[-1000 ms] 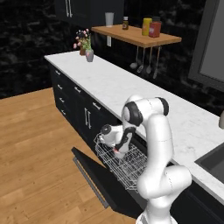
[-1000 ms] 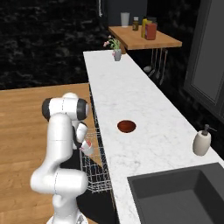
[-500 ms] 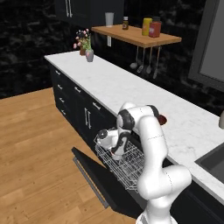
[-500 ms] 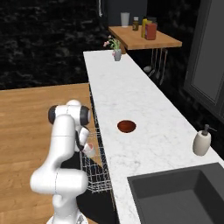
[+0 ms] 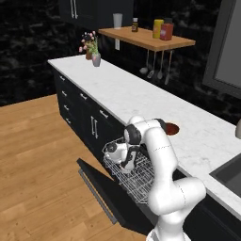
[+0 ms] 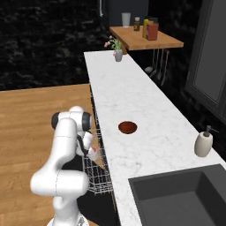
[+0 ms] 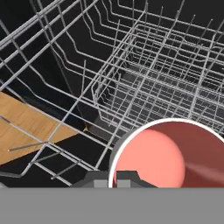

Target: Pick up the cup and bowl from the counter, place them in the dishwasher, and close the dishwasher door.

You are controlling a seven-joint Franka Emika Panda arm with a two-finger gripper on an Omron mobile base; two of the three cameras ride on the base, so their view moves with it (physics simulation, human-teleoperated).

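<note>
Cup held by the claw over the open dishwasher rack

In the hand view the cup (image 7: 168,153) sits right at the claw (image 7: 117,183), its red-pink inside facing the camera, the fingers pinched tight on its rim, with the white wire rack (image 7: 144,74) spreading out beyond it. From the base cameras, the claw (image 5: 126,164) is lowered into the rack (image 5: 129,176) of the dishwasher (image 5: 141,188), whose door (image 5: 101,188) lies dropped open over the wooden floor (image 5: 42,155). Farther on, the bowl (image 6: 127,127) rests on the white marble worktop (image 6: 132,97), well apart from the cup (image 6: 93,153). At the worktop's far end stands a small vase of flowers (image 6: 117,52), with a wooden wall shelf (image 6: 145,37) carrying bottles beyond.
</note>
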